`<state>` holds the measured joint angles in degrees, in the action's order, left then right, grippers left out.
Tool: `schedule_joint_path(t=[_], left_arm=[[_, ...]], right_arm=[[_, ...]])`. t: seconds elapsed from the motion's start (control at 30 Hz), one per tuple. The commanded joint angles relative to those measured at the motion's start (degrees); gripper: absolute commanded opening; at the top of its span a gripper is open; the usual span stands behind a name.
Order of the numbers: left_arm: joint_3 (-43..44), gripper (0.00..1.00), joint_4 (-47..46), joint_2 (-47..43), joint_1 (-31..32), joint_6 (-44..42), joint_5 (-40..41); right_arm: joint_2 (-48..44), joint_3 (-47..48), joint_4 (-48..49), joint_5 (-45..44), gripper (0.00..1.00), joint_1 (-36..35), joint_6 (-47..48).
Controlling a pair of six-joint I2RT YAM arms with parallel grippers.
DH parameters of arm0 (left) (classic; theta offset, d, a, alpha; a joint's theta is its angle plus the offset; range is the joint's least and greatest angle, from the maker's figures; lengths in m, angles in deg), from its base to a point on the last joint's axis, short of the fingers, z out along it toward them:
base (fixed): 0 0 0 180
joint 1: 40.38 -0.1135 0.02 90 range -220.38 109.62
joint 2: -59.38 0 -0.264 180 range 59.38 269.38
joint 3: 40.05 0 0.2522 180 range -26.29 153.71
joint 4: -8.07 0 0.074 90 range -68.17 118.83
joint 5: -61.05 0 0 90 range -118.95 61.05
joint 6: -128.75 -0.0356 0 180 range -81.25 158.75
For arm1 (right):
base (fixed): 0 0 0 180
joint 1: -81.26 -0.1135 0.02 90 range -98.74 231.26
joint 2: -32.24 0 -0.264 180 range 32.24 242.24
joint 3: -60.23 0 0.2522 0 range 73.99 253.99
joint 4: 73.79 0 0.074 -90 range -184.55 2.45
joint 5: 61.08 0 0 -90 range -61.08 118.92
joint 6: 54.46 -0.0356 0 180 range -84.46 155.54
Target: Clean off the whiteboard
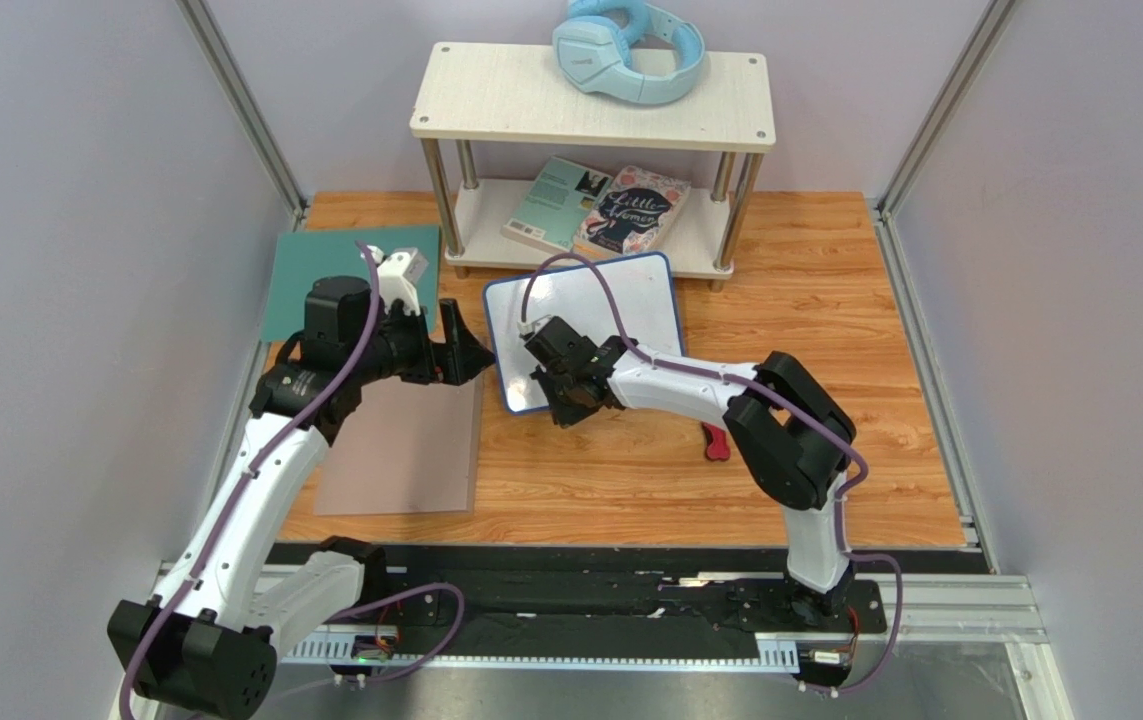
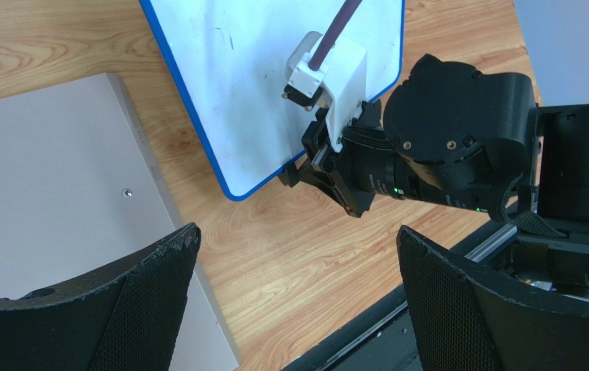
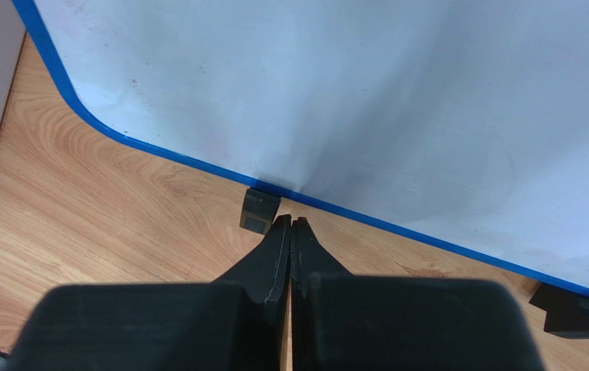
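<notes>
Right pincer (image 3: 290,226): pressed together, nothing between the fingers, tips down by the wooden tabletop (image 3: 104,216), just beside the blue frame of the whiteboard (image 3: 367,93) and next to one small black foot (image 3: 259,210) at that frame. Second black foot (image 3: 576,311) farther along the same edge. Left pincer (image 2: 297,236): spread wide, empty, poised over bare wood between the grey-brown mat (image 2: 42,193) and the board's rounded near corner, touching neither.

Seen from above: whiteboard lying near the middle of the tabletop, slightly askew, directly in front of a low two-tier shelf (image 1: 592,102); right pincer at its near left corner, left pincer just off its left edge. Board face almost wholly white, with a few faint specks, possibly leftover ink, too small to tell.

Teal mat (image 1: 284,278) at the far left, grey-brown mat nearer the arm bases, both left of the board. Light blue headphones (image 1: 630,53) on the shelf's top tier, two books (image 1: 630,210) on the lower one. Small red object (image 1: 714,440) on the wood beside the right arm, not identifiable.
</notes>
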<state>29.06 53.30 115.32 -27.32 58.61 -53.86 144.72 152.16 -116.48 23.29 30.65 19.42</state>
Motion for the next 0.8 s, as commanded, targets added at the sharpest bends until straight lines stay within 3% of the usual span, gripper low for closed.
schedule_joint_path(t=[0.0, 0.2, 0.33, 0.37, 0.43, 0.47, 0.57, 0.77], left_arm=[[2.92, 0.99, 2.11, 0.04, 0.04, 0.36, 1.26], [3.09, 0.99, 2.99, -0.48, 0.04, 0.27, 0.91], [3.71, 0.99, 4.48, -0.57, 0.04, -0.52, 0.04], [4.14, 0.99, 5.35, -0.66, 0.04, -0.78, -0.14], [4.50, 0.99, 5.97, -0.92, 0.04, -0.87, -0.32], [5.20, 0.99, 7.02, -1.36, 0.12, -1.05, -0.32], [6.60, 0.99, 8.43, -2.85, 0.04, -1.48, 0.21], [8.10, 0.99, 8.61, -6.54, 0.04, -1.58, -2.96]], right_arm=[[-1.56, 2.34, -1.74, -3.24, 0.00, -0.63, 0.74], [-8.06, -0.20, -5.08, -5.97, 0.00, -0.63, 0.47], [-20.33, -3.81, -7.27, -7.02, 0.00, -0.46, 0.30], [-22.73, -4.60, -7.72, -7.12, 0.05, -0.37, -0.14], [-31.05, -7.15, -9.21, -7.73, 0.35, -0.02, -0.75], [-34.58, -8.20, -9.39, -7.82, 0.68, 0.16, -1.36], [-47.91, -12.07, -9.22, -8.78, 1.00, 0.60, -2.16], [-63.43, -12.87, -11.93, -14.84, 1.00, 1.13, -3.39]])
